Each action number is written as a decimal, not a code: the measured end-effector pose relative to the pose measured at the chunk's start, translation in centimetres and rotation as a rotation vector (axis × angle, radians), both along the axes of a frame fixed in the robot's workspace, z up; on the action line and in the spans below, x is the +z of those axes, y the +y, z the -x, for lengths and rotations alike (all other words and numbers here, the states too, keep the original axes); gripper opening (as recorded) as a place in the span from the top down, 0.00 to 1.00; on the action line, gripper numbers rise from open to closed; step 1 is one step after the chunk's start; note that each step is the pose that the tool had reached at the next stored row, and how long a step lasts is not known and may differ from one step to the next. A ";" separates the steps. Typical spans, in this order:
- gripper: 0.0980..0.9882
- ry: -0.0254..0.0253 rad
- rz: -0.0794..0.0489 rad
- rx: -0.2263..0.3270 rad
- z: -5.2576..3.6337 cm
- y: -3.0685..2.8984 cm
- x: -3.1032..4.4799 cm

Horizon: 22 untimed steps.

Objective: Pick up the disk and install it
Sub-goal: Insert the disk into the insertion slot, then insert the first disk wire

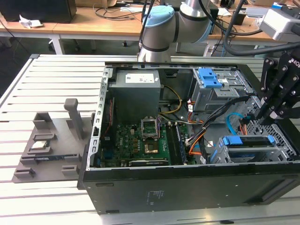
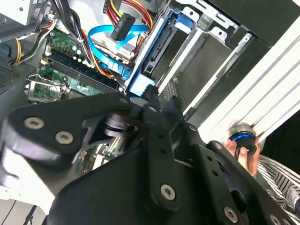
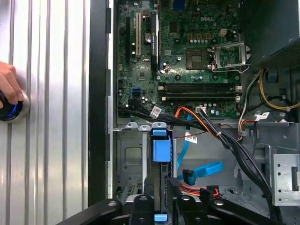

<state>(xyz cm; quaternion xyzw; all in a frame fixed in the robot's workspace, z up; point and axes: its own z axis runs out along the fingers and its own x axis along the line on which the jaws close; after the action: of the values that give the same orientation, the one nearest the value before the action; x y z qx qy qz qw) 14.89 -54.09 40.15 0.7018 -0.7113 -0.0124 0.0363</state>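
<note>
The disk [image 1: 248, 141] stands on edge in the lower grey drive cage [image 1: 281, 150] at the exterior view's right end of the open computer case, its blue rails showing on top. In the first wrist view the disk [image 3: 161, 154] sits in the cage slot with a blue tab at its end. My gripper [image 1: 265, 119] hangs just above the cage. Its black fingers [image 3: 143, 202] straddle the disk's near end with a gap on each side, so my gripper [image 3: 161, 202] looks open. The second wrist view shows the disk [image 2: 154, 51] beyond the black linkage.
A blue data cable [image 3: 201, 169] and bundled wires [image 3: 225, 136] lie beside the cage. The motherboard [image 1: 140, 140], power supply [image 1: 136, 89] and upper cage with blue latch [image 1: 211, 77] fill the case. A hand [image 3: 7, 89] rests on a blue-lit button. A grey fixture [image 1: 51, 145] sits left.
</note>
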 end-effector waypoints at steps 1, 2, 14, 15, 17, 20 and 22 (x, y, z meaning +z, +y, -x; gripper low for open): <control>0.85 0.0000 0.000 0.000 0.00 0.00 -0.01; 0.98 0.0000 0.000 0.000 0.00 0.00 -0.01; 0.99 0.0000 0.000 0.000 -0.67 0.14 -0.08; 0.99 0.0000 0.000 0.000 -0.75 0.16 -0.07; 0.99 0.0000 0.001 0.000 -0.87 0.19 -0.07; 0.99 0.0000 0.004 0.000 -1.19 0.39 -0.08; 0.99 0.0000 0.007 0.000 -1.49 0.72 -0.08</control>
<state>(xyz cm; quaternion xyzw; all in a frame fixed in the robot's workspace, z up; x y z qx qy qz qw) 16.38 -53.37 40.07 0.7017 -0.7114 -0.0098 0.0388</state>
